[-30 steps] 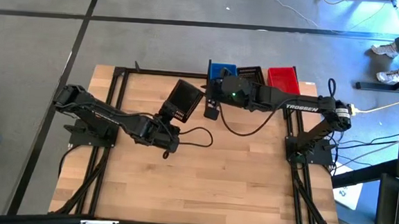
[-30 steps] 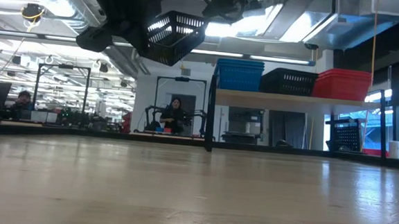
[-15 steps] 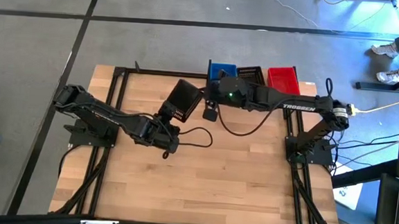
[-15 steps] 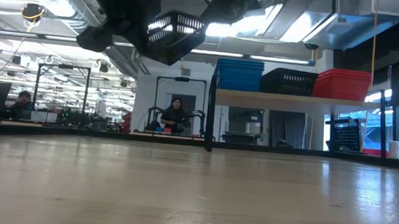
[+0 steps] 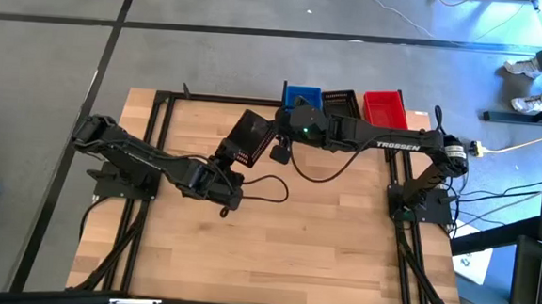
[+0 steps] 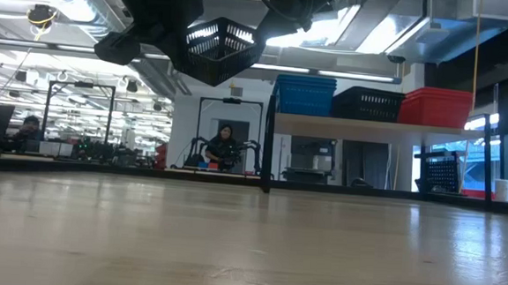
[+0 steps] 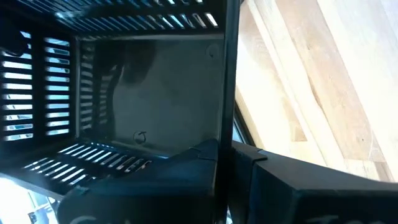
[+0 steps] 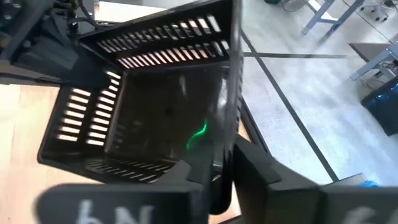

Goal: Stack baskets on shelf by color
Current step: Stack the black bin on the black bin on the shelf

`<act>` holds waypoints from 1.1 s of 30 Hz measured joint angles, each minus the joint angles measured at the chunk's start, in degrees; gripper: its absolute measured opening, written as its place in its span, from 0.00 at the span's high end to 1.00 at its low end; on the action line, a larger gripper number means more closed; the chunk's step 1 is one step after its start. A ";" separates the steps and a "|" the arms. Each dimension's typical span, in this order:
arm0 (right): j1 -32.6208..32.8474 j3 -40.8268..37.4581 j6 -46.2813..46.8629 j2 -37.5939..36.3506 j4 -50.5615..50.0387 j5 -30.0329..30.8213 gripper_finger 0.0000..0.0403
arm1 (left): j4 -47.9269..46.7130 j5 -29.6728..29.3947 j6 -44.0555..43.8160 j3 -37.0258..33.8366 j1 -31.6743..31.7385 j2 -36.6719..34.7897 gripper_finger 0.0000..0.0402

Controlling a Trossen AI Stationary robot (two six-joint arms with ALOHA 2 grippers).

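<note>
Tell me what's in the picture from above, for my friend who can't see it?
Two dark robot arms hold one black basket in the air above a wooden table: the left gripper grips one wall, the right gripper the opposite one. Behind, blue, black and red baskets sit on a shelf.

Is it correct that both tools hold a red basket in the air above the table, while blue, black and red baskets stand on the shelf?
Not quite: the basket held in the air is black, not red. The low view shows the black basket raised above the table, and the right wrist view shows the right tool on its wall; the left tool grips it too. On the shelf stand blue, black and red baskets.
</note>
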 joint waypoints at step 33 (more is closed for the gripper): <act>-0.02 -0.02 1.44 0.07 0.00 -0.20 0.99 | 2.59 1.27 -1.75 0.00 1.02 0.00 1.00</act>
